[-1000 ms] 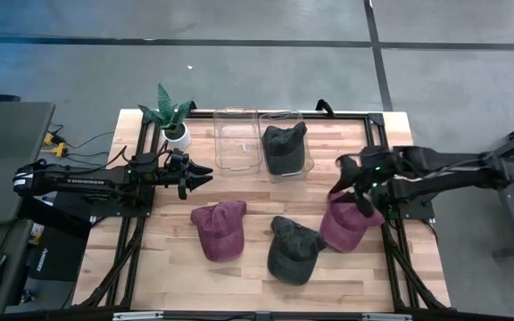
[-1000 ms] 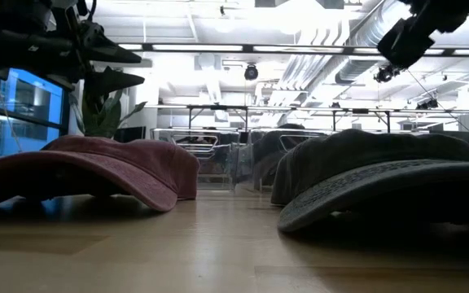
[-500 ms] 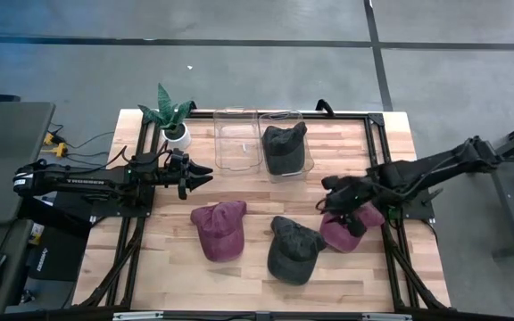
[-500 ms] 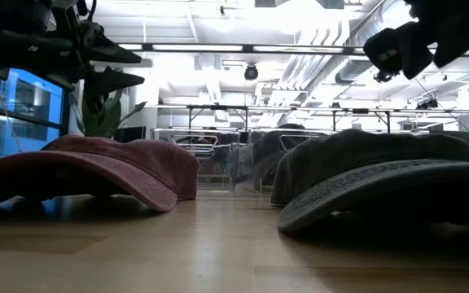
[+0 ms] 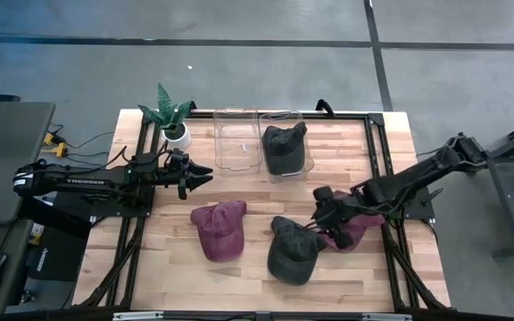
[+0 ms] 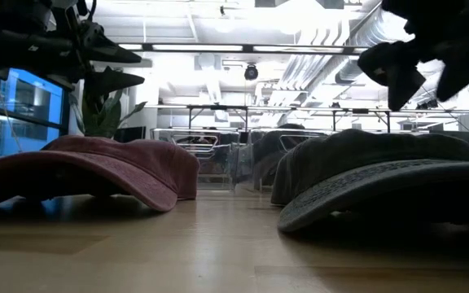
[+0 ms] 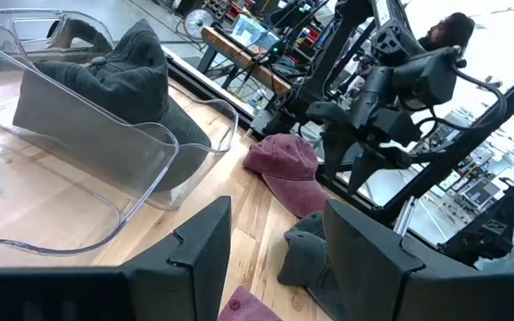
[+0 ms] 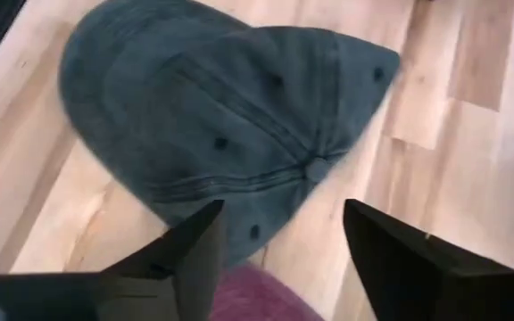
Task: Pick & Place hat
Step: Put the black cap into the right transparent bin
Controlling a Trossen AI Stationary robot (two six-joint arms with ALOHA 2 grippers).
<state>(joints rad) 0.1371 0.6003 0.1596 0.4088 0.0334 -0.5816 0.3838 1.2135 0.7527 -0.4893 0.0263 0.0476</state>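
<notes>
4 hats in view. Dark grey hat [image 5: 293, 250] lies crown up on the counter [image 5: 248, 272], just ahead of the right gripper [image 5: 321, 217], whose jaws stand apart above it. Maroon hat [image 5: 357, 227] lies right beneath that gripper, touching the grey one. A second maroon hat [image 5: 219, 229] lies well apart from those jaws. Another dark grey hat [image 5: 284, 147] sits in a clear bin [image 5: 303, 134].
</notes>
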